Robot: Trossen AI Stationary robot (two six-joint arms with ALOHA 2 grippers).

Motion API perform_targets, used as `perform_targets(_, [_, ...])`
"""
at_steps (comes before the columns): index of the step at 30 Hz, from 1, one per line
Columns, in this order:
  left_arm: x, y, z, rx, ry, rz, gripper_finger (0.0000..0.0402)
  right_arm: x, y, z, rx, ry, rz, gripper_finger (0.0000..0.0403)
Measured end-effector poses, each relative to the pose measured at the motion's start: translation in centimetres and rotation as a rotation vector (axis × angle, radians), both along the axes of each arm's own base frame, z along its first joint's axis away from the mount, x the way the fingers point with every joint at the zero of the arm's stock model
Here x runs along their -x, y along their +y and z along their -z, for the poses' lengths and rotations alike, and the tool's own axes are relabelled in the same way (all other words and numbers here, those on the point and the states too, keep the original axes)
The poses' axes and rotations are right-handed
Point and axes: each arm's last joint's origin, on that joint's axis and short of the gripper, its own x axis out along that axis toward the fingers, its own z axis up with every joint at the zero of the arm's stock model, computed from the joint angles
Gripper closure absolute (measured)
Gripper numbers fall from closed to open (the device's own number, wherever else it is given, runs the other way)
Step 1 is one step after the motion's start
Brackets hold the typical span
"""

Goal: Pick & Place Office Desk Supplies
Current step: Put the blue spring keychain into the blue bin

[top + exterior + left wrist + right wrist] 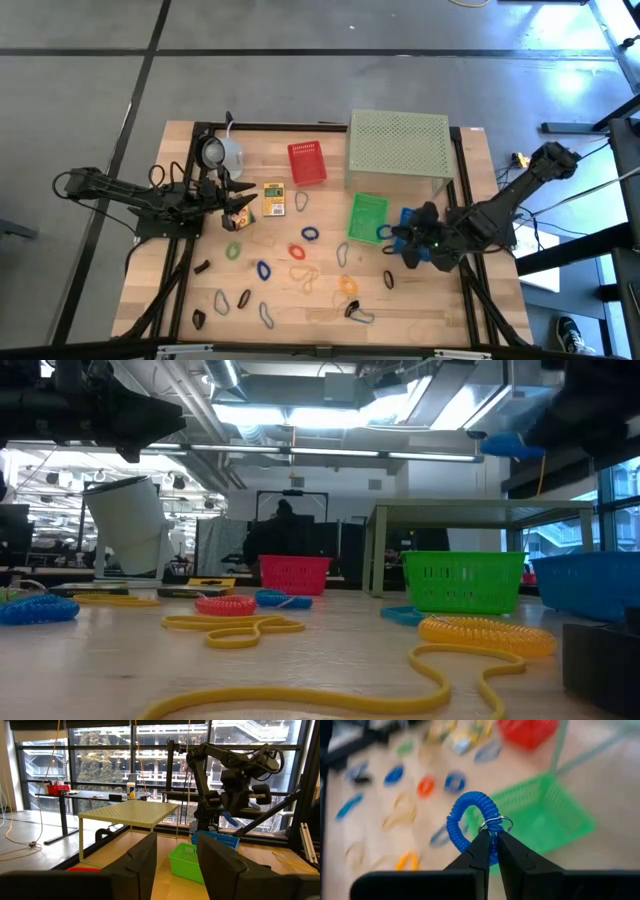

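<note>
My right gripper (396,238) hangs above the table's right side, between the green basket (367,217) and the blue basket (410,216), shut on a blue coiled loop (470,822) with a metal ring. In the low view that loop (508,445) is high above the table. My left gripper (238,204) waits open near the yellow printed box (273,198), nothing between its fingers (145,862). Several coloured loops (310,234) and dark clips (200,267) lie flat on the wooden table. My right gripper pinches the blue loop between its two fingertips at the spot where the metal ring (496,824) sits on the coil. The fingers slant downward. The loop stands out beyond the fingertips, lifted clear, with the green basket (545,820) below it.
A red basket (307,163) and a pale green perforated stand (397,145) stand at the back; a pale mug-like object (222,152) is at the back left. Yellow and orange coils (480,635) lie near the front edge.
</note>
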Motion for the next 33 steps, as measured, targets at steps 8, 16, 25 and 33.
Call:
perform_targets(8, [0.0, 0.0, 0.0, -0.001, 0.000, 0.000, 0.0270, 0.8, -1.6, 1.3, -0.171, 0.300, 0.046, 0.0383])
perform_targets(16, [0.0, 0.0, 0.0, -0.001, 0.000, 0.000, 0.0270, 2.9, -3.4, 2.1, -0.232, 0.549, 0.299, 0.0384])
perform_targets(25, [0.0, 0.0, 0.0, -0.001, 0.001, 0.000, 0.0270, 2.6, -3.6, 2.4, -0.284, 0.597, 0.337, 0.0374])
perform_targets(33, [0.0, 0.0, 0.0, -0.001, 0.001, 0.000, 0.0270, 1.8, -3.3, 3.5, -0.239, 0.651, 0.374, 0.0356])
